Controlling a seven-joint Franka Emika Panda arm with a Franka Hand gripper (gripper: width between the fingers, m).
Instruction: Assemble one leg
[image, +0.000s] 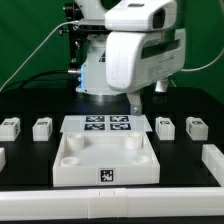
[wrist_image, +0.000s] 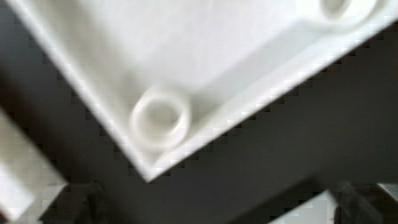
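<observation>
The white square tabletop (image: 107, 160) lies in front of the arm. In the wrist view I see one corner of the tabletop (wrist_image: 214, 60) with a round socket (wrist_image: 157, 118) in it. Four small white legs with tags stand in a row: two at the exterior view's left (image: 9, 127) (image: 42, 127) and two at its right (image: 165, 126) (image: 195, 127). My gripper (image: 134, 104) hangs over the tabletop's near right corner. In the wrist view the gripper (wrist_image: 214, 206) is open and empty, with dark fingertips (wrist_image: 71, 205) on either side.
The marker board (image: 107, 124) lies flat just behind the tabletop. White blocks sit at the table's left (image: 2, 158) and right (image: 213, 158) edges. A second socket (wrist_image: 347, 10) shows in the wrist view.
</observation>
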